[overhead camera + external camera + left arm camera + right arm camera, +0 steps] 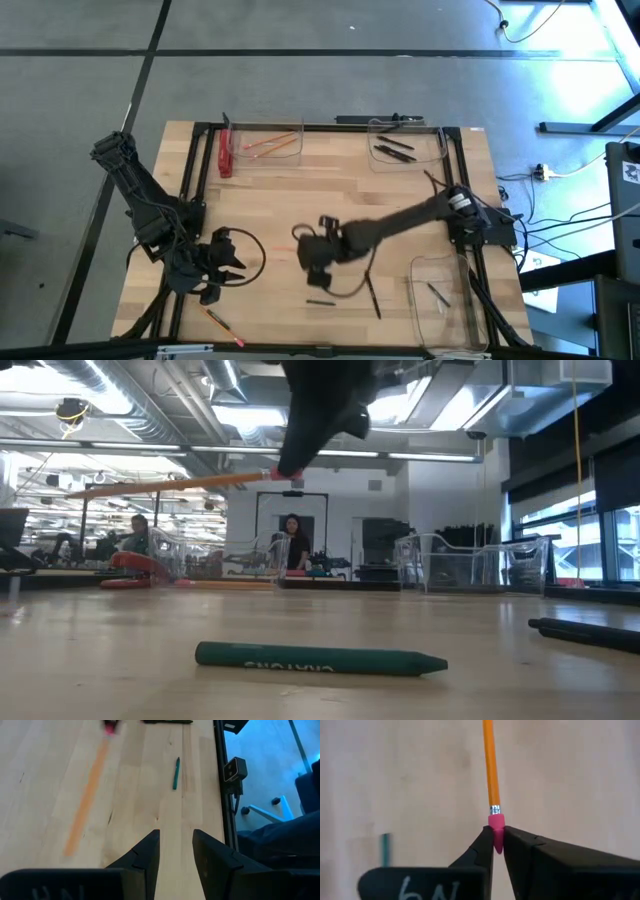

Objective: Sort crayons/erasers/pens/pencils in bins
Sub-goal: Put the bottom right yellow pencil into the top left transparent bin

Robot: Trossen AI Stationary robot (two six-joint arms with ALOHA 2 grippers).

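Pencil (pixel 491 765) is light and stiff; right gripper (pixel 498 842) pinches only its pink eraser tip, so it may pivot; left gripper (pixel 176 852) waits, fingers apart.

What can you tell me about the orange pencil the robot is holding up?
The thin orange pencil has a silver metal band and a pink eraser end. The right gripper pinches it by that eraser alone. It hangs in the air above the wooden table, nearly level, touching nothing else.

Dark arms, black wedge fingers (pixel 520 851), white markings.
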